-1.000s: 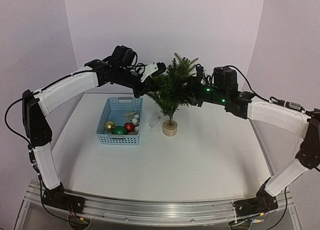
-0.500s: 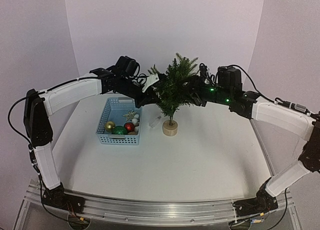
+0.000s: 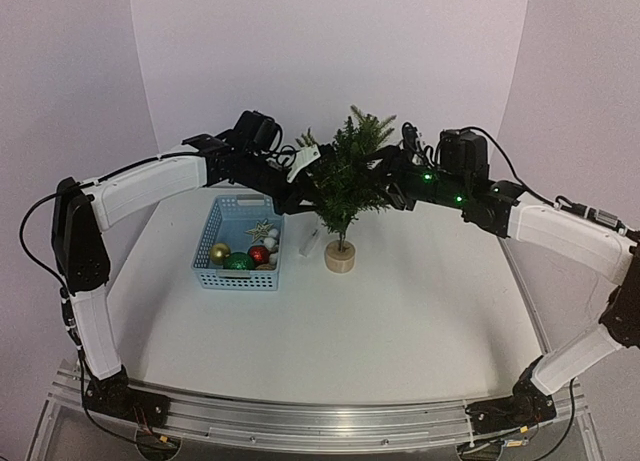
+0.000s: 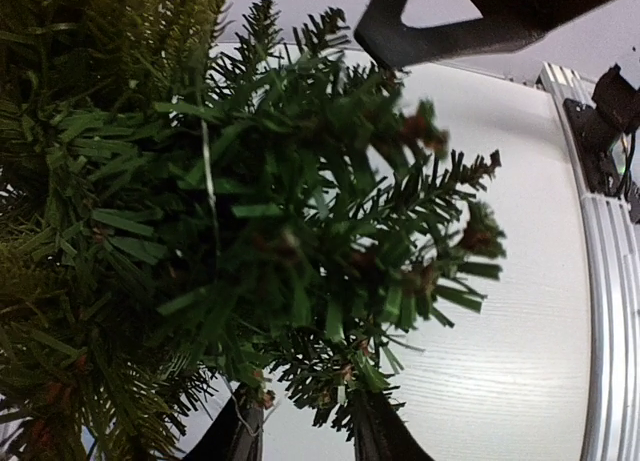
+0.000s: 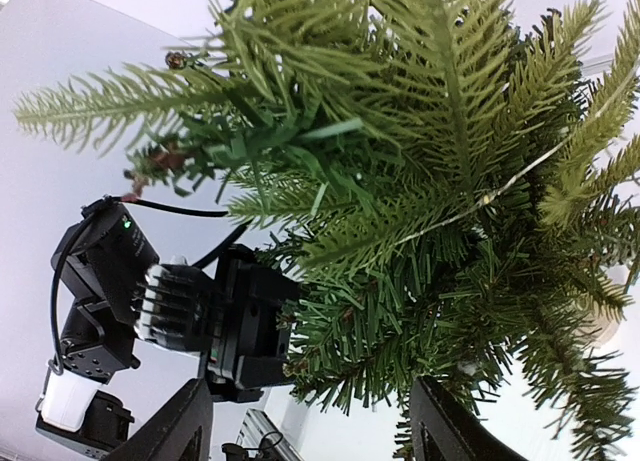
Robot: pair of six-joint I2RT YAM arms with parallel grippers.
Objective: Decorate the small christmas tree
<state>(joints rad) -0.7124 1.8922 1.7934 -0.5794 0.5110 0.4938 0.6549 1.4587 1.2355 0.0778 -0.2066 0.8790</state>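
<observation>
The small christmas tree (image 3: pixel 346 176) stands upright on its pale wooden disc base (image 3: pixel 340 259) at mid-table. My left gripper (image 3: pixel 300 186) is against the tree's left side. In the left wrist view the tree (image 4: pixel 250 211) fills the left and middle of the frame. There the left gripper (image 4: pixel 305 411) has its fingers apart, with needle tips between them. A thin wire (image 4: pixel 207 171) runs through the branches. My right gripper (image 3: pixel 386 187) is at the tree's right side. In the right wrist view the right gripper (image 5: pixel 315 421) is wide open under the branches (image 5: pixel 430 201) and holds nothing.
A blue basket (image 3: pixel 213 224) stands left of the tree with gold (image 3: pixel 220 252), green (image 3: pixel 238 262) and red (image 3: pixel 259 253) baubles, a star and small white balls. A small white block (image 3: pixel 310 244) lies between the basket and the tree base.
My left gripper has dropped a little and pushed further into the tree's left side. My right wrist has shifted slightly to the right. The tree stays upright.
</observation>
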